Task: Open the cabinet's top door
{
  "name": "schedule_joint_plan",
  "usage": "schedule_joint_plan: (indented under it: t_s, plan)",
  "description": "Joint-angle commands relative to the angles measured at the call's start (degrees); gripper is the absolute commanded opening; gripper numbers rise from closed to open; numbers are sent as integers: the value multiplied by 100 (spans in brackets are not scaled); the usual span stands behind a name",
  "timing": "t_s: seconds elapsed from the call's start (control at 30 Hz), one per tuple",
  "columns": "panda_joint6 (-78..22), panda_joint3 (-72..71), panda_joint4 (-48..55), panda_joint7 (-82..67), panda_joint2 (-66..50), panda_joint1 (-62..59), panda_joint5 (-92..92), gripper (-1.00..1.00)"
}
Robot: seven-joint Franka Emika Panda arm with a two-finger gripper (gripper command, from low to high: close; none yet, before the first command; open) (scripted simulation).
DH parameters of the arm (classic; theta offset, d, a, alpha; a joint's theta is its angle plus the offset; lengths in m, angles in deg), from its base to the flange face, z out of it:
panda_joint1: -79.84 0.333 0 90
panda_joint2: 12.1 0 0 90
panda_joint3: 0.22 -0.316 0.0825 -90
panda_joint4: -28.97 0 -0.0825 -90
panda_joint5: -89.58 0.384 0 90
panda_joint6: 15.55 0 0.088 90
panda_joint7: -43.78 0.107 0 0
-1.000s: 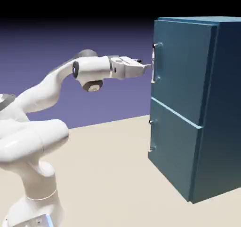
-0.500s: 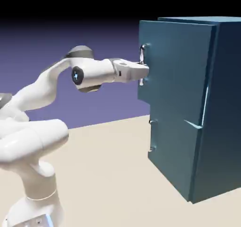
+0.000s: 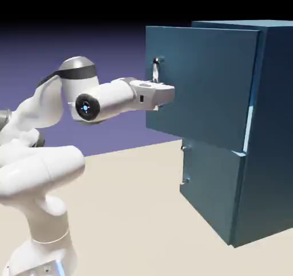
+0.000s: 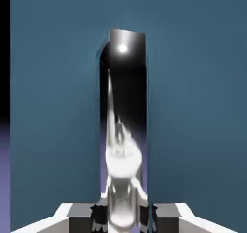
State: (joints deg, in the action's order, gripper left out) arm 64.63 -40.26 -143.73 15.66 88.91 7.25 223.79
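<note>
While the cabinet (image 3: pixel 252 126) stands at the right, its top door (image 3: pixel 200 80) hangs partly swung out toward the arm; the gripper (image 3: pixel 162 95) has its jaws clamped on the handle (image 4: pixel 123 130); the pull seems underway, calling next for a wider outward arc.

The top door (image 3: pixel 200 83) stands swung out from the cabinet (image 3: pixel 272 126), filling the upper middle of the exterior view and blocking passage there. Open tabletop (image 3: pixel 131 212) lies clear at lower centre. In the hand view the handle (image 4: pixel 123 130) fills the middle, apparently leaving no gap.
</note>
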Motion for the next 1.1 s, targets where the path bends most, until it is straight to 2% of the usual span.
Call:
schedule_joint_plan:
  t_s: [0.0, 0.37, 0.7, 0.87, 1.07]
  plan:
    - [-243, 55, -31, 5, 17, -163, 11, -100]
    - [-2984, 1071, 129, -1224, -1492, -1716, -1192, -100]
    - [-5271, 1005, 1218, -3258, -3530, -3450, -3087, -100]
    - [-5838, 625, 2029, -4504, -4492, -4123, -4268, -100]
    - [-5903, 118, 3083, -5779, -5728, -4536, -5664, -100]
